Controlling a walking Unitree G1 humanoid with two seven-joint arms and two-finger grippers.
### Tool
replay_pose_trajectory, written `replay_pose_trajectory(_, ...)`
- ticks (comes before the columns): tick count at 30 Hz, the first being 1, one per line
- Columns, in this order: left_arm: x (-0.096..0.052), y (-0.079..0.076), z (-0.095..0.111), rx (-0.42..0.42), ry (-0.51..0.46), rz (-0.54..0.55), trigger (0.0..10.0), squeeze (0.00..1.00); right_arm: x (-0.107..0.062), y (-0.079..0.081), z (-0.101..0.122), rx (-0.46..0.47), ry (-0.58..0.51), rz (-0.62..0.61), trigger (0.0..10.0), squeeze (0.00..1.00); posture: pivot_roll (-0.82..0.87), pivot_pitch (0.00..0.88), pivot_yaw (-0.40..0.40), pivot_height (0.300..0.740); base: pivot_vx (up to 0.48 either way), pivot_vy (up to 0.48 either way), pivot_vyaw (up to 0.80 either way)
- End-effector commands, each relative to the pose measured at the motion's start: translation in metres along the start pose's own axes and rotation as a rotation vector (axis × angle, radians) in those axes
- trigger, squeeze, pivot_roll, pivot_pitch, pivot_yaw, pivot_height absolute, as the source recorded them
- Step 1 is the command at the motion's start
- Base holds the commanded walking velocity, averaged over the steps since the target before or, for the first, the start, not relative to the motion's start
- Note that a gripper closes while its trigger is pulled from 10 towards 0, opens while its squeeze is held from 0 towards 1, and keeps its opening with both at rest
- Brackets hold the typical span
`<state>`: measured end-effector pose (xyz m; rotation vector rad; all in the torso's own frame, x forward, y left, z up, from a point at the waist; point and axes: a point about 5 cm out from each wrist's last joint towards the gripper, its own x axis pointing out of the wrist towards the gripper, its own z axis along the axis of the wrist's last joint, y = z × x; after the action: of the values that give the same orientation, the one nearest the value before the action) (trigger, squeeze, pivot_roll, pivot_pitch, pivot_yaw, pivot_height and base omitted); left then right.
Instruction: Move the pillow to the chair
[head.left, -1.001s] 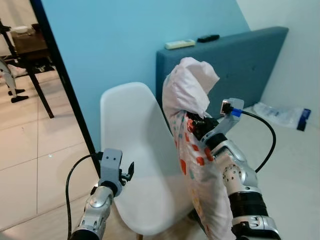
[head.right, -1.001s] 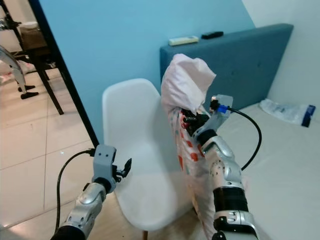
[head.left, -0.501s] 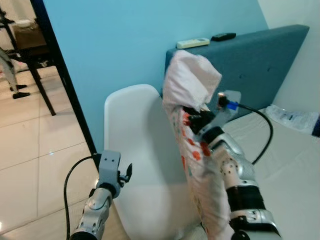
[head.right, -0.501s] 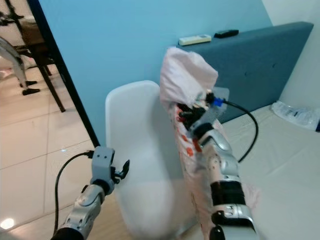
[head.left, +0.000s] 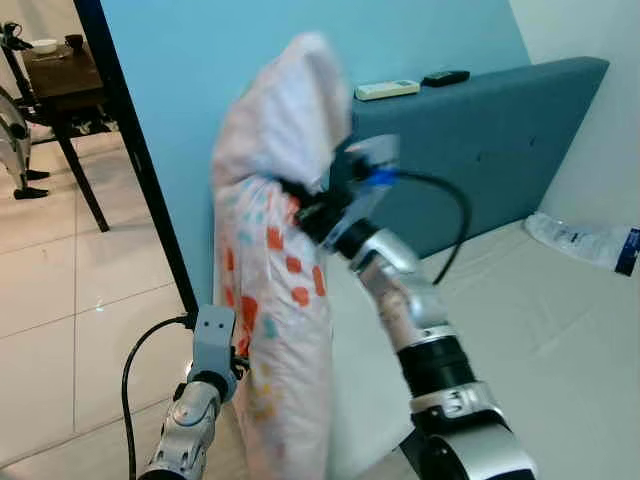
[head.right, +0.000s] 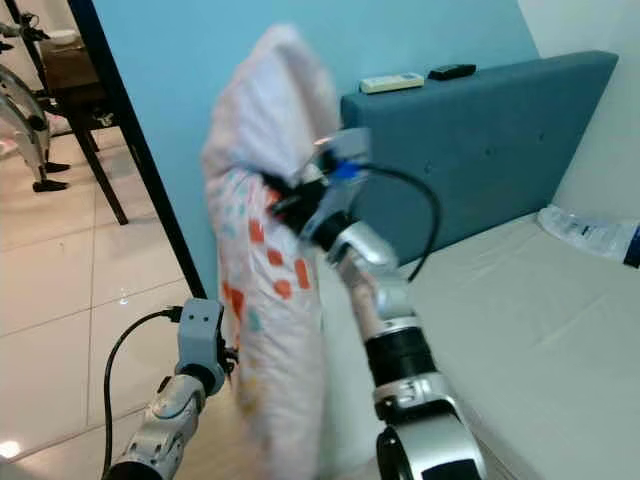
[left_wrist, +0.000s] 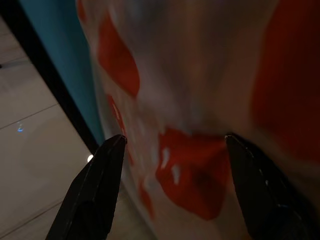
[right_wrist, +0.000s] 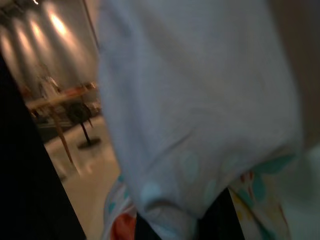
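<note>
Pillow (head.left: 272, 270) hangs from the right end effector (head.left: 305, 205), which is clenched on a bunched neck of fabric about a third of the way down from the pillow's top; pinching there lets the rest drape free so it can be carried clear of the floor. Long axis is near vertical: loose white end flops up above the grip, patterned red-and-teal end points down toward the floor. Pillow is blurred, so I judge it mid-swing. Landmark is the blue headboard (head.left: 480, 140): pillow sits well to the left of it, in front of the blue wall (head.left: 250, 40), near the black door frame (head.left: 135, 170). Chair (head.left: 365, 390) is mostly hidden behind the pillow, only a pale strip showing between the pillow and the right arm, lower than the headboard's top. Left end effector (left_wrist: 170, 150) is released, fingers (left_wrist: 97, 185) spread wide, just in front of the pillow's lower patterned part; not clear if it touches. Likely placed there to steady or catch the lower end. Bed (head.left: 560, 330) lies below the headboard; two remotes (head.left: 388, 89) on its top edge.
</note>
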<state>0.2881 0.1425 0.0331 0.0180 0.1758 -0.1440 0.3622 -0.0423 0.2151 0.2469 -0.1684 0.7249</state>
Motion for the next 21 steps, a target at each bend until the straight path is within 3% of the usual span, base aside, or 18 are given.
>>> replay_pose_trajectory(1,0.0,-0.003,0.0,0.006,0.006,-0.012,10.0,0.0,0.0,-0.011,0.007,-0.045,-0.022,-0.073,10.0,0.0,0.04,0.031,0.002,0.74,0.0,0.0,0.0)
replay_pose_trajectory(4,-0.001,-0.003,-0.001,0.007,0.008,-0.013,10.0,0.0,-0.011,-0.041,0.004,-0.116,0.05,-0.257,10.0,0.0,0.03,0.034,0.008,0.74,0.0,0.0,0.0)
replay_pose_trajectory(5,-0.001,-0.003,-0.001,0.007,0.008,-0.013,10.0,0.0,-0.011,-0.041,0.004,-0.116,0.05,-0.257,10.0,0.0,0.03,0.034,0.008,0.74,0.0,0.0,0.0)
replay_pose_trajectory(11,-0.001,-0.003,-0.001,0.012,0.014,-0.024,10.0,0.0,-0.037,-0.083,0.008,-0.43,0.199,-0.534,10.0,0.0,0.02,0.036,0.013,0.74,0.0,0.0,0.0)
replay_pose_trajectory(12,0.001,-0.004,0.0,0.011,0.014,-0.026,10.0,0.0,-0.046,-0.095,0.006,-0.488,0.256,-0.63,10.0,0.0,0.01,0.033,0.012,0.74,0.0,0.0,0.0)
replay_pose_trajectory(17,0.002,-0.006,0.001,0.007,0.011,-0.029,10.0,0.0,-0.057,-0.107,0.006,-0.543,0.309,-0.731,10.0,0.0,0.01,0.03,0.011,0.74,0.0,0.0,0.0)
replay_pose_trajectory(21,0.003,-0.008,0.001,0.004,0.01,-0.031,10.0,0.0,-0.057,-0.109,0.002,-0.6,0.344,-0.739,10.0,0.0,0.01,0.027,0.006,0.74,0.0,0.0,0.0)
